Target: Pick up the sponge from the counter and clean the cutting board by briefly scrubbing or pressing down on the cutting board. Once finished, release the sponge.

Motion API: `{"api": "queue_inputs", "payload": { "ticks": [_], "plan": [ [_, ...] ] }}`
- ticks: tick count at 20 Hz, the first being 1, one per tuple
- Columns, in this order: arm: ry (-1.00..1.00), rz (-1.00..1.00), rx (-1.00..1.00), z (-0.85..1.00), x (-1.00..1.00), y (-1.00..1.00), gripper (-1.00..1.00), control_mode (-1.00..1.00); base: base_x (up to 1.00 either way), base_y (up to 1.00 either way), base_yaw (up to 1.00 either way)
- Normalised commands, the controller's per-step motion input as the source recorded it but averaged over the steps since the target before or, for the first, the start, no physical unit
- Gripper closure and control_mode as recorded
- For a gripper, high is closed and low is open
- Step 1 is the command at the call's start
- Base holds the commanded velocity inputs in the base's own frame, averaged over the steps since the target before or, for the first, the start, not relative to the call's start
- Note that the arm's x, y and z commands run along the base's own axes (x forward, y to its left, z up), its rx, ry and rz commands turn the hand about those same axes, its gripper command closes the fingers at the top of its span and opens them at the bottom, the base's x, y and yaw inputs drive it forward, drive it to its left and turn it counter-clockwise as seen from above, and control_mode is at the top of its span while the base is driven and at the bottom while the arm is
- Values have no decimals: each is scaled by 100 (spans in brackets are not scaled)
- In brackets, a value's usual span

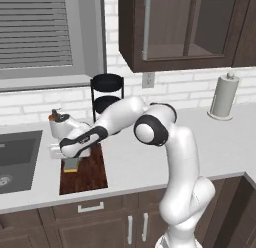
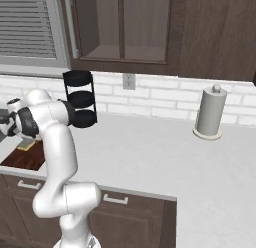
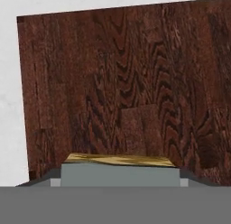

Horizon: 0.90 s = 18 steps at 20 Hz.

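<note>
Two cameras behind me, left and right, look forward and down; both take in my tabletop (image 1: 140,167) and cutting board (image 1: 92,174). My hand camera stares close at that board's grain.

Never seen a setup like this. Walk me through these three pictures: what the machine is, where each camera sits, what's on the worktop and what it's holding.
It is a white robot arm on a drivable base in a simulated kitchen. Two cameras ride on the base, behind the arm to its left and right. The third sits on the hand and looks down along its fingers.

On the counter lies a dark wooden cutting board, with a black tiered rack and a paper towel roll further back. A sink is beside the board.

The gripper holds the sponge over the board. The hand view shows its yellow layer against the wood.
</note>
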Motion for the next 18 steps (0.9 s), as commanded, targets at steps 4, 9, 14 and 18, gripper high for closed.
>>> {"api": "queue_inputs", "payload": {
  "ticks": [4,9,14,18],
  "plan": [
    [-7,0,0,-17,-13,-44,100,-100,0,0,0],
    [-5,0,0,-15,0,-47,100,-100,0,0,0],
    [-1,0,0,-24,-1,-49,100,-100,0,0,0],
    [0,0,0,-24,0,-55,100,-100,0,0,0]
  ]
}}
